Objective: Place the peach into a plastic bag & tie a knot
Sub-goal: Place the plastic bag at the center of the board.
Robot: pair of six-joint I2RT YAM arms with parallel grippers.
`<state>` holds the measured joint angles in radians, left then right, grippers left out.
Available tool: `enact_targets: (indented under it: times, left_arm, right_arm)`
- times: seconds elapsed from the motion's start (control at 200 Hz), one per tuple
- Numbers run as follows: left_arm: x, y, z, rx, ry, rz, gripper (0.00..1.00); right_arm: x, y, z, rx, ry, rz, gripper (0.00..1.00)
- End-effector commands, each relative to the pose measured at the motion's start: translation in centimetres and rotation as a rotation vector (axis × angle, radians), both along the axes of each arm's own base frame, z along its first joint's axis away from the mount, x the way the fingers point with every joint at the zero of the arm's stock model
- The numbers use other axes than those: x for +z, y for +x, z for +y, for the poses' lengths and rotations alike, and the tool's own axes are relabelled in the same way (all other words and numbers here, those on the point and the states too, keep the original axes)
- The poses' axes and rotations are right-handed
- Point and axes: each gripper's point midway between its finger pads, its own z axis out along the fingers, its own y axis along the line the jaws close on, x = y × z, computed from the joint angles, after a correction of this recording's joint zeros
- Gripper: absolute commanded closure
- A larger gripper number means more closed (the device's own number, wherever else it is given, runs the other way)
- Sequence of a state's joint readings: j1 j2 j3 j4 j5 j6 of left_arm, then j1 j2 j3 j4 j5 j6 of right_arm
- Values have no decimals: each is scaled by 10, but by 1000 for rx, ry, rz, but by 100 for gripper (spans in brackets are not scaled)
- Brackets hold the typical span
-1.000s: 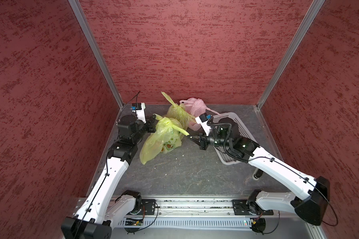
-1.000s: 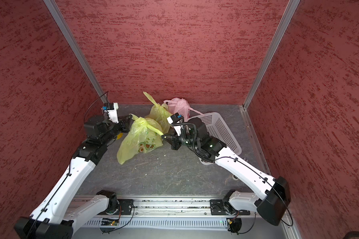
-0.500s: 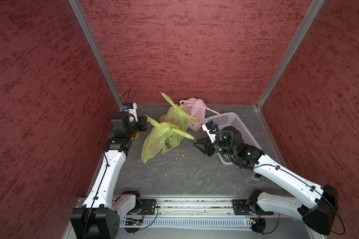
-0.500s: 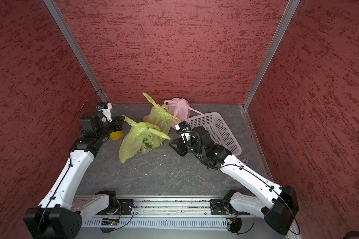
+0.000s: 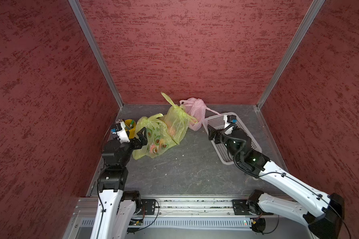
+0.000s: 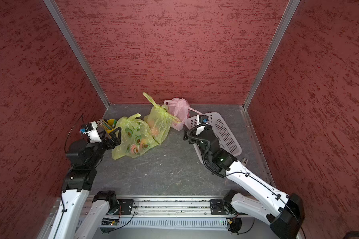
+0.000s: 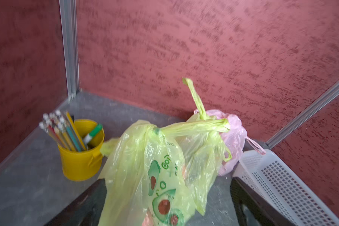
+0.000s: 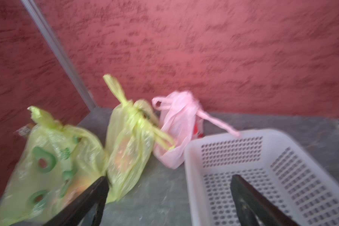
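Knotted avocado-print bag (image 7: 145,166) is lying slumped, green lettering unreadable; left fingers (image 7: 80,203) and right fingers (image 8: 86,197) are standing spread, gripping nothing.

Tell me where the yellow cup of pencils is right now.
In both top views the yellow cup of pencils stands at the far left of the table, right beside the avocado-print bag, on that bag's left.
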<state>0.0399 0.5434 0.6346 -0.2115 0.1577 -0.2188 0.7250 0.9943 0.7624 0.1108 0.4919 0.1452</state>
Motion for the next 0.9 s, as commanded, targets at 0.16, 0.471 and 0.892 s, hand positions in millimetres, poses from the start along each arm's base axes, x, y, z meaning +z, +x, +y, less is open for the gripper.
enact_targets:
  times: [0.16,0.471,0.892]
  left_arm:
    - [-92,37,43,197,144,-19,0]
    - [-148,71,42,169,182,-43,0]
    - [-186,124,37,162,228,120,0]
  right_arm:
    - [-38,28,-129,-442,-129,-204,1]
    - [-129,28,-180,-449,-86,-152,1]
    - [-155,54,-210,-432,-43,-110,1]
